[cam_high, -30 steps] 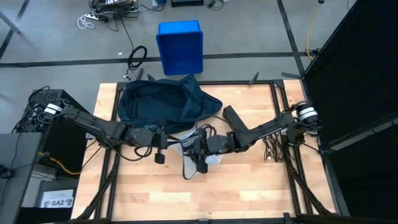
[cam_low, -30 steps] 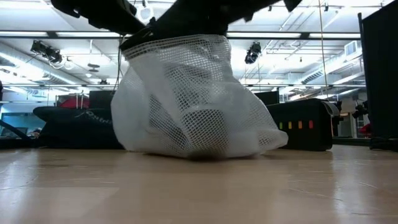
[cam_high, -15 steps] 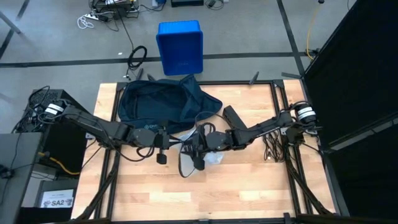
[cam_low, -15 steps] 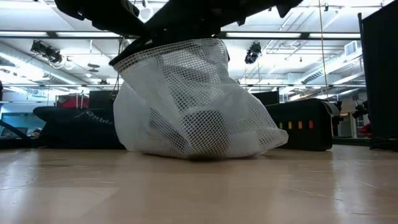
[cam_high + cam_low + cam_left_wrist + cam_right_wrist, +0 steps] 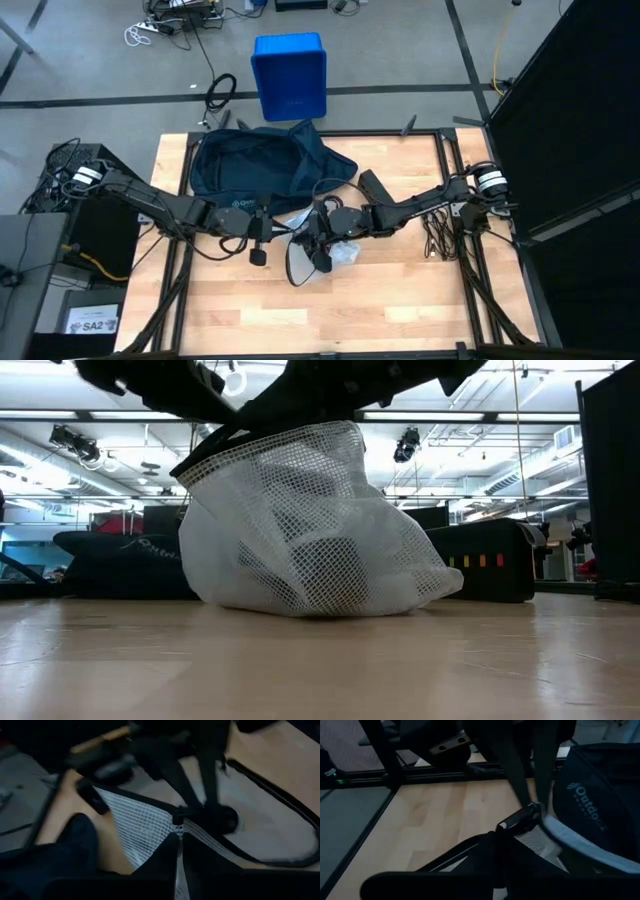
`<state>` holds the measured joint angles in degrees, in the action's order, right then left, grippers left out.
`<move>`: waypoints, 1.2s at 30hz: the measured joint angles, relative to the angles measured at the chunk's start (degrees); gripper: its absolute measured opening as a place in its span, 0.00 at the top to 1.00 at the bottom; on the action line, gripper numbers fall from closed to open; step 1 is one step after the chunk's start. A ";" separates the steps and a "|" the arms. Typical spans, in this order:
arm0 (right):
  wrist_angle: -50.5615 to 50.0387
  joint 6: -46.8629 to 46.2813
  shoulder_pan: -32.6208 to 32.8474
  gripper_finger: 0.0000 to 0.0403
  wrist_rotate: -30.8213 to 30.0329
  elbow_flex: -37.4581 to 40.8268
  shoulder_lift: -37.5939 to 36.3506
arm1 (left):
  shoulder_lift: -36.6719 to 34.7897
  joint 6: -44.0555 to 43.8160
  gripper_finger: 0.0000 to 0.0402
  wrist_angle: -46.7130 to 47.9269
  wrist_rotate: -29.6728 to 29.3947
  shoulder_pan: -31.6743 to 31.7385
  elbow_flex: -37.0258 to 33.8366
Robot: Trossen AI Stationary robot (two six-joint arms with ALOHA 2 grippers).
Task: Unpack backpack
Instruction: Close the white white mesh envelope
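Resting on light wooden table (image 5: 400, 300): backpack (image 5: 250, 165), white mesh bag (image 5: 310, 530).

Seen from above, the wooden table (image 5: 400, 300) is evenly and softly lit, with only faint shadows under the arms. From table height, ceiling light strips (image 5: 90, 422) at 10 o'clock glare brightly, leaving the arms overhead as black silhouettes, while the white mesh bag (image 5: 310, 530) glows pale. Both wrist views are dim and soft, with near fingers blurred; the left shows motion smear at 11 o'clock.
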<state>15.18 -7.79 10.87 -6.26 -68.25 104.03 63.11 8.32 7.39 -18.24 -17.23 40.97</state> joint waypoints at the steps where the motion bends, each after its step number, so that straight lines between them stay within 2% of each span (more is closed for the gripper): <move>1: 0.00 0.00 0.06 1.00 0.02 0.00 0.00 | 0.00 -0.21 0.99 0.89 1.09 0.00 0.00; 5: 0.02 0.41 0.39 1.00 0.03 0.00 0.00 | 0.00 -1.97 0.94 4.73 2.12 -0.11 0.00; 10: 0.03 0.44 0.37 1.00 0.03 0.00 0.00 | 0.00 -2.95 0.82 7.04 1.92 -0.11 0.00; 18: 0.13 0.46 0.37 1.00 1.90 0.00 -0.02 | 1.93 -2.53 0.61 2.32 0.10 1.44 0.00; 24: 0.12 0.12 0.37 1.00 3.08 0.00 -0.02 | 6.73 -1.96 0.54 -0.14 -0.05 4.21 0.00; 27: 0.09 0.07 0.39 1.00 3.28 0.00 -0.02 | 8.20 -0.37 0.56 -2.80 -0.03 4.50 0.00; 29: 0.11 0.07 0.53 1.00 3.43 0.00 -0.04 | 8.50 0.79 0.61 -3.98 0.00 4.50 -0.02; 32: 0.09 0.05 0.63 1.00 3.94 0.00 -0.04 | 8.50 1.88 0.76 -4.45 -0.02 4.50 -0.02; 34: 0.03 -0.01 0.66 1.00 5.30 -0.01 -0.04 | 8.50 1.90 0.91 -4.43 0.02 4.50 -0.02; 36: -0.21 -0.21 0.64 1.00 7.07 0.00 -0.12 | 8.50 1.81 0.97 -4.29 0.02 4.50 -0.02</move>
<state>14.97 -8.00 11.52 0.81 -68.25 103.91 71.61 10.13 3.11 -18.22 -12.73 40.95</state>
